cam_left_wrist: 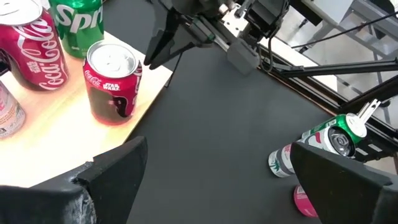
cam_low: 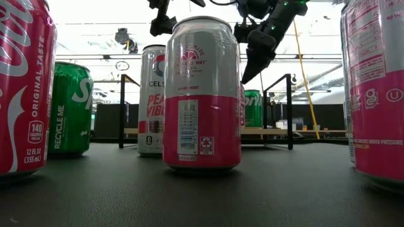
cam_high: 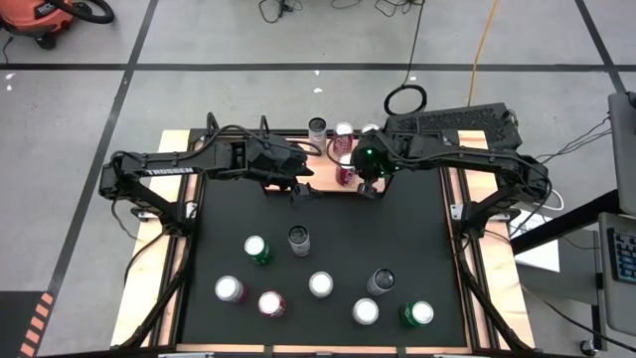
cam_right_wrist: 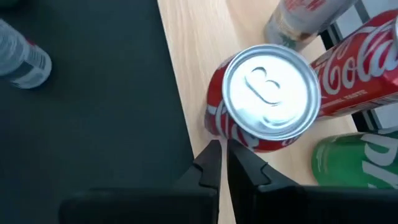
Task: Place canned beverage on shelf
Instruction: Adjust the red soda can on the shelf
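We see the right gripper (cam_right_wrist: 219,163) with its fingers pressed together and empty, hanging just beside a red cola can (cam_right_wrist: 268,99) without touching it. That can stands upright near the front edge of the shelf (cam_right_wrist: 193,56), next to another red cola can (cam_right_wrist: 360,68) and a green can (cam_right_wrist: 357,163). The left gripper (cam_left_wrist: 217,180) is spread wide with nothing in it, above the black mat (cam_left_wrist: 211,118) just off the shelf. More cans stand farther out on the counter's mat.

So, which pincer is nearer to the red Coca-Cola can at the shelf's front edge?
The right pincer. It is shut and empty, just off the Coca-Cola can over the shelf's edge. The left pincer, open, hovers over the black mat, farther away.
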`<action>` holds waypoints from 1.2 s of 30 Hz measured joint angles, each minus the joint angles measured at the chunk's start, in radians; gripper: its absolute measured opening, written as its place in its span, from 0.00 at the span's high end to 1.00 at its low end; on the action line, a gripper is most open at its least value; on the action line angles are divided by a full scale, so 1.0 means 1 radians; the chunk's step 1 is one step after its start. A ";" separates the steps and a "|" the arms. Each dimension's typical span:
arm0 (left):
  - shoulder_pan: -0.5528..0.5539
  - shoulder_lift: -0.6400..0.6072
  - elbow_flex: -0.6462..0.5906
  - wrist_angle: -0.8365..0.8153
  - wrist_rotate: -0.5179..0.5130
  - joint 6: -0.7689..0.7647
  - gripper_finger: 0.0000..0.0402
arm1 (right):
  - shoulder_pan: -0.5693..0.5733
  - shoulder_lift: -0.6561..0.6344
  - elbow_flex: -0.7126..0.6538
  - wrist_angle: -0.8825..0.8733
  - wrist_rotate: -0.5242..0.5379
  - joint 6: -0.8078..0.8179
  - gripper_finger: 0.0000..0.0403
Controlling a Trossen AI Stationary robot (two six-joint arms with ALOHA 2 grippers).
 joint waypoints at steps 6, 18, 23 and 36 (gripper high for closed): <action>0.000 0.000 0.000 0.000 0.000 0.000 0.01 | 0.000 0.005 0.000 0.021 -0.007 0.022 1.00; 0.000 0.000 0.000 -0.001 -0.003 0.019 0.01 | 0.000 0.004 0.000 0.023 -0.026 0.077 1.00; 0.000 0.000 0.000 -0.002 -0.003 0.019 0.01 | 0.020 0.000 0.000 -0.054 -0.053 0.065 1.00; 0.001 0.000 0.000 -0.133 -0.049 0.019 0.01 | 0.050 0.058 -0.004 0.018 -0.048 0.014 1.00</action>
